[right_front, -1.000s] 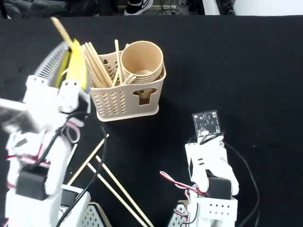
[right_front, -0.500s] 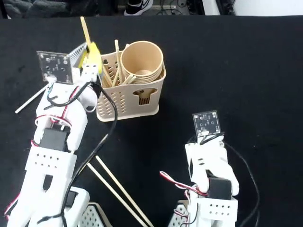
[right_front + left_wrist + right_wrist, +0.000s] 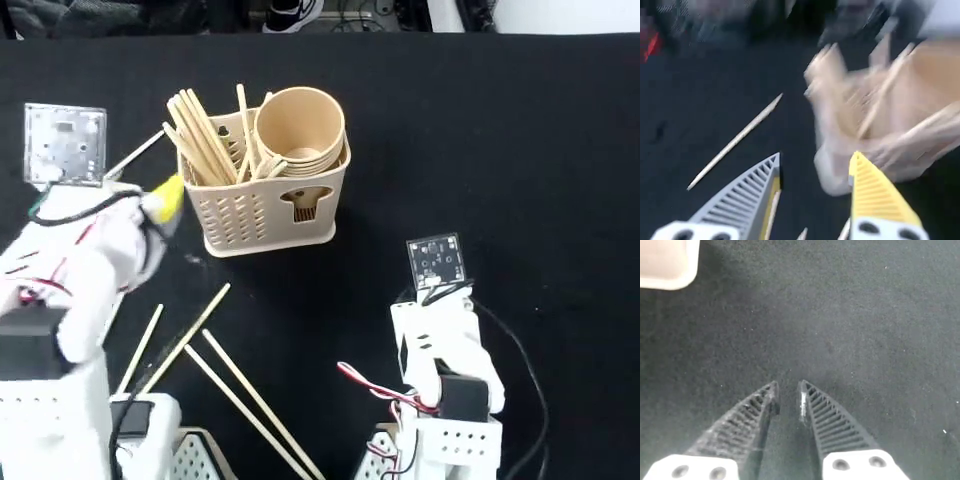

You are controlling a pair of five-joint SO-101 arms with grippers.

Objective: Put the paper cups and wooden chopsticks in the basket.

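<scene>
The beige slotted basket (image 3: 268,210) stands at the table's middle back. It holds stacked paper cups (image 3: 299,125) and a bundle of wooden chopsticks (image 3: 200,135). My left gripper (image 3: 160,205) is just left of the basket, its yellow finger showing. In the left wrist view the left gripper (image 3: 815,160) is open with nothing between its fingers, the basket (image 3: 880,115) beyond it. One loose chopstick (image 3: 735,142) lies on the cloth left of the basket. Several more chopsticks (image 3: 240,390) lie near the front left. My right gripper (image 3: 788,390) is slightly open over bare cloth.
Black cloth covers the table (image 3: 500,150). The right arm (image 3: 440,340) sits folded at the front, right of centre. A basket corner (image 3: 665,262) shows in the right wrist view. Open cloth lies to the right and behind.
The left arm brought a chopstick up over the basket, then swung back left and down. Its gripper no longer holds the stick and stands open. The right arm kept still.
</scene>
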